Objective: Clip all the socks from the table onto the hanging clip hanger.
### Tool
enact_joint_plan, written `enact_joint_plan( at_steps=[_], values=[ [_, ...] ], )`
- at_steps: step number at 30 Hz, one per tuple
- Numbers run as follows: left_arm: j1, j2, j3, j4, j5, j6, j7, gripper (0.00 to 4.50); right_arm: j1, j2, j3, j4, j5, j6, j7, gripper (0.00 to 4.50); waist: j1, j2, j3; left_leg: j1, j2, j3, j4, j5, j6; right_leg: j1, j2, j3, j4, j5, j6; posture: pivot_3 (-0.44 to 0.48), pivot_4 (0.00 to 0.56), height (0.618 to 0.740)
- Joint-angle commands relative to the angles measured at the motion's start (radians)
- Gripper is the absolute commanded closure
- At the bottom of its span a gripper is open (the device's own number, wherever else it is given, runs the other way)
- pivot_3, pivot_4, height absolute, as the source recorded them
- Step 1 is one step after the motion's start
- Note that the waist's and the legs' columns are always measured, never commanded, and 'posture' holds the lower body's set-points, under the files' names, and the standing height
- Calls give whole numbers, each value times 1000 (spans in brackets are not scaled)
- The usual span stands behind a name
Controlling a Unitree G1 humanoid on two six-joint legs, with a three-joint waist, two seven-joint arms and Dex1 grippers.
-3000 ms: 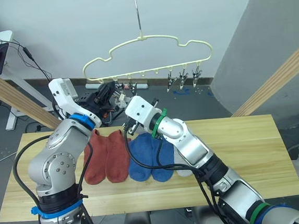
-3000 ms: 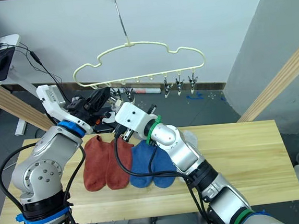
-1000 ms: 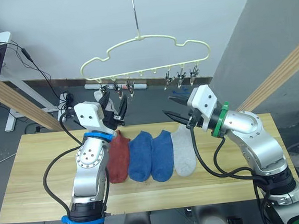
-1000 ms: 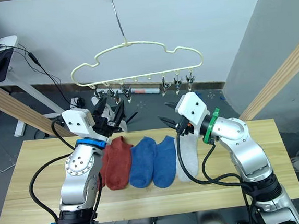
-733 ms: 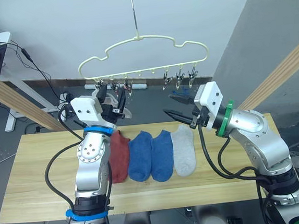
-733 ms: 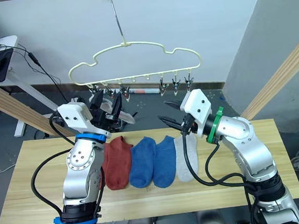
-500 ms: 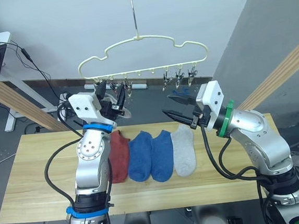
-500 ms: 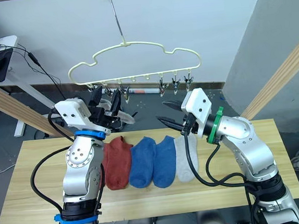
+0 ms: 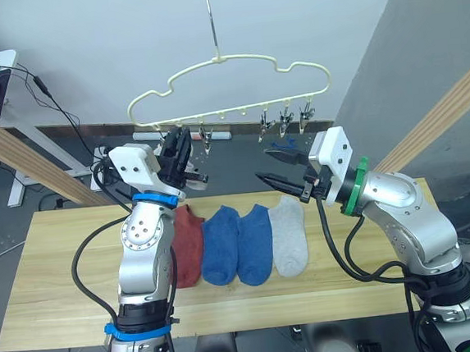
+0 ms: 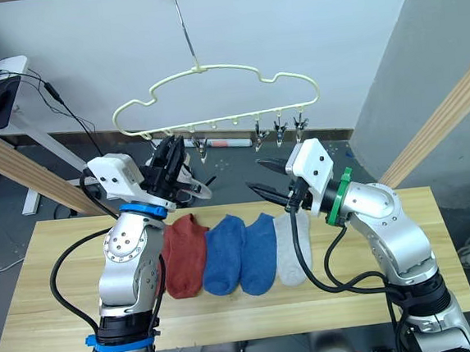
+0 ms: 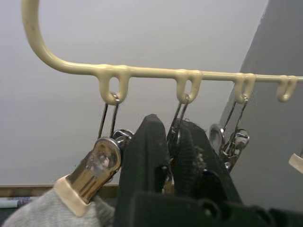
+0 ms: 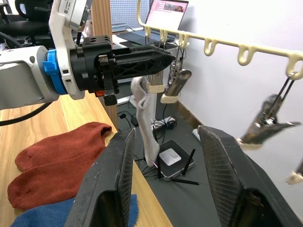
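- The pale yellow thin-wire clip hanger with a wavy, cloud-like outline (image 9: 227,86) is seen hanging by its slim metal hook above the far edge of the bench of pale yellowish wooden planks (image 9: 375,271), with a row of small metal clips (image 9: 286,120) dangling from its lower bar.
- The left gripper (image 9: 180,150) is raised to the left end of that row; its black fingers (image 11: 147,156) are pressed together around one clip, as is shown in the left wrist view.
- A light grey ankle sock (image 12: 146,118) is seen hanging from a neighbouring clip just beside those fingers, clear of the bench.
- The right gripper (image 9: 280,169) is held in the air above the far edge of the bench, below the right half of the hanger; its fingers (image 12: 118,179) are spread apart and nothing is held between them.
- Two rust-red ankle socks (image 9: 188,246) are laid flat on the bench; in the head views they are partly hidden by the left arm.
- Two blue ankle socks (image 9: 237,243) lie just beside them, touching each other.
- A second light grey ankle sock (image 9: 289,235) lies at the right end of the row, against the blue pair.
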Motion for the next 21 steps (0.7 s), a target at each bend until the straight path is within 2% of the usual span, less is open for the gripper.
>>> enact_joint_plan(
  at_steps=[1, 4, 9, 21],
  values=[
    [1, 15, 16, -23, -9, -8, -12, 4358, 27, -15, 31, -15, -58, -9, -48, 2294, 0, 0, 0, 0, 0, 0, 0, 0, 0, 0, 0, 0, 0, 0, 0, -46, 347, 735],
    [0, 31, 28, -28, -17, 7, -23, 4358, 67, -10, 74, 32, -132, 13, -119, 1707, 0, 0, 0, 0, 0, 0, 0, 0, 0, 0, 0, 0, 0, 0, 0, -41, 349, 735],
    [-3, 70, 33, -33, -32, 37, -56, 4358, 118, 21, 137, 177, -256, 24, -236, 19, 0, 0, 0, 0, 0, 0, 0, 0, -1, 0, 0, 0, 0, 0, 0, -33, 350, 735],
    [5, 93, 30, -73, -55, 106, -75, 4358, 126, 137, 174, 510, -352, -110, -321, 0, 0, 0, 0, 1, 0, 1, 0, 1, -1, 0, 0, 1, 0, 0, 0, -14, 346, 735]
  ],
)
